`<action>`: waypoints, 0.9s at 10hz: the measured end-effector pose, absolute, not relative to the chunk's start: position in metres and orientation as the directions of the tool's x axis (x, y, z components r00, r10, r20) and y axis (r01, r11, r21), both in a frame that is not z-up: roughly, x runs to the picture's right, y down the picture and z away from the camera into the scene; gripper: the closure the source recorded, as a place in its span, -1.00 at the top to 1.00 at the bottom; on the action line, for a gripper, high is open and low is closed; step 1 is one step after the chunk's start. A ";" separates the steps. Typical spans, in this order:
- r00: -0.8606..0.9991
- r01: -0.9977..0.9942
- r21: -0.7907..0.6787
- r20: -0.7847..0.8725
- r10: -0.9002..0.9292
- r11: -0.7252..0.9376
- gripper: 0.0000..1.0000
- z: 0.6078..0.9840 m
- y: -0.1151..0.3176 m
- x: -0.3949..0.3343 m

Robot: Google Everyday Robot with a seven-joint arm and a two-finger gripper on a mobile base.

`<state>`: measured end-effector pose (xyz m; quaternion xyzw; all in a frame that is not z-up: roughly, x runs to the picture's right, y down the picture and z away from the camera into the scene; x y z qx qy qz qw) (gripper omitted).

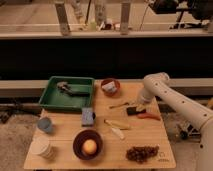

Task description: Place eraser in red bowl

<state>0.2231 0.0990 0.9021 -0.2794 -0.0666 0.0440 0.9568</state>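
Note:
The eraser (132,111) is a small flat black block lying on the wooden table (155,137), right of centre. My gripper (139,104) hangs at the end of the white arm (170,97), just above the eraser's right end. The red bowl (110,87) stands at the back of the table, up and to the left of the eraser, with a pale object inside it.
A green tray (52,97) holding a tool sits at the back left. A blue-grey block (88,116), a dark bowl (77,140) holding an orange ball, yellowish sticks (116,125), an orange carrot-like object (149,116), grapes (141,153) and two cups (44,125) also stand on the table.

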 end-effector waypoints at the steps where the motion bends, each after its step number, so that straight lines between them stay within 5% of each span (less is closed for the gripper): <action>1: 0.987 -0.047 -0.540 0.104 0.123 0.840 0.48 0.904 0.099 0.222; 3: 0.986 -0.049 -0.538 0.106 0.126 0.842 0.57 0.906 0.100 0.221; 5: 0.986 -0.057 -0.536 0.101 0.130 0.843 0.20 0.897 0.093 0.223; 6: 0.986 -0.061 -0.541 0.097 0.134 0.839 0.18 0.898 0.092 0.220; 9: 0.985 -0.073 -0.545 0.090 0.145 0.835 0.59 0.909 0.102 0.219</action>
